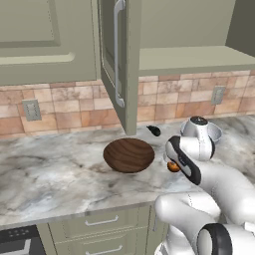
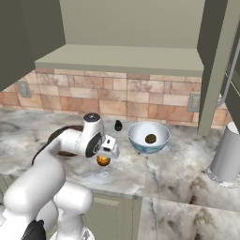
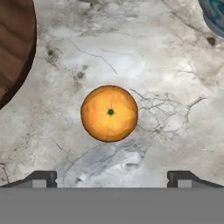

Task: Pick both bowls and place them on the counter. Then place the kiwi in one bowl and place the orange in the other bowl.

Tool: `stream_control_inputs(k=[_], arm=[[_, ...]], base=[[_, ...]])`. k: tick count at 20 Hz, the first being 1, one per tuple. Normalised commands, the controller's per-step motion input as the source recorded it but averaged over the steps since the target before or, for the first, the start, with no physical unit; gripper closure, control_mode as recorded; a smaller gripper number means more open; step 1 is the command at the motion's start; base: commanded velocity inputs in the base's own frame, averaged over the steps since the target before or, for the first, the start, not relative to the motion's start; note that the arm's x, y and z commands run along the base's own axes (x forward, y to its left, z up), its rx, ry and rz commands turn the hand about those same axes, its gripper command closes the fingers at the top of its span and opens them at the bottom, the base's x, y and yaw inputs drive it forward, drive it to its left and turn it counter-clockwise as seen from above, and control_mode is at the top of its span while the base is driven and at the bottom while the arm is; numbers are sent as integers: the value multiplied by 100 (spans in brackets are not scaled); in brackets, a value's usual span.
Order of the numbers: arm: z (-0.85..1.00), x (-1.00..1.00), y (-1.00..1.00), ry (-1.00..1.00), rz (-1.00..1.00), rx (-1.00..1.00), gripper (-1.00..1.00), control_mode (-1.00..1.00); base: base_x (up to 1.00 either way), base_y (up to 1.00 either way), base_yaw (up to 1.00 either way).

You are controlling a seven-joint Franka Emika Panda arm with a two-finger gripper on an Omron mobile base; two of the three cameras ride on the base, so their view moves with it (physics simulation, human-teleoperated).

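Note:
The orange (image 3: 109,113) lies on the marble counter (image 3: 175,87), below and ahead of my gripper (image 3: 111,179), which is open and empty. From the right base, my gripper (image 2: 108,152) hangs just above the orange (image 2: 103,161). The white bowl with blue pattern (image 2: 149,137) stands on the counter to its right, holding the kiwi (image 2: 150,138). The dark wooden bowl (image 1: 129,155) stands on the counter (image 1: 60,174) left of the orange (image 1: 173,167), which my arm partly hides.
A small black glossy thing (image 2: 118,125) lies near the tiled wall behind the bowls. A grey canister (image 2: 227,154) stands at the far right. An open cabinet door (image 1: 117,60) hangs above the wooden bowl, beside a bare cabinet shelf (image 2: 122,58).

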Motion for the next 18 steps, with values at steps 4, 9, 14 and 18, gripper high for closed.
stream_control_inputs(k=[4,9,14,18], arm=[[-27,37,2,2,1,5,-100,-100],[-31,32,1,0,2,0,-100,-100],[-26,25,1,0,2,0,-100,-100],[-11,-4,0,0,4,0,-100,-100]], base=[[0,0,0],[0,0,0],[0,0,0],[0,0,0]])
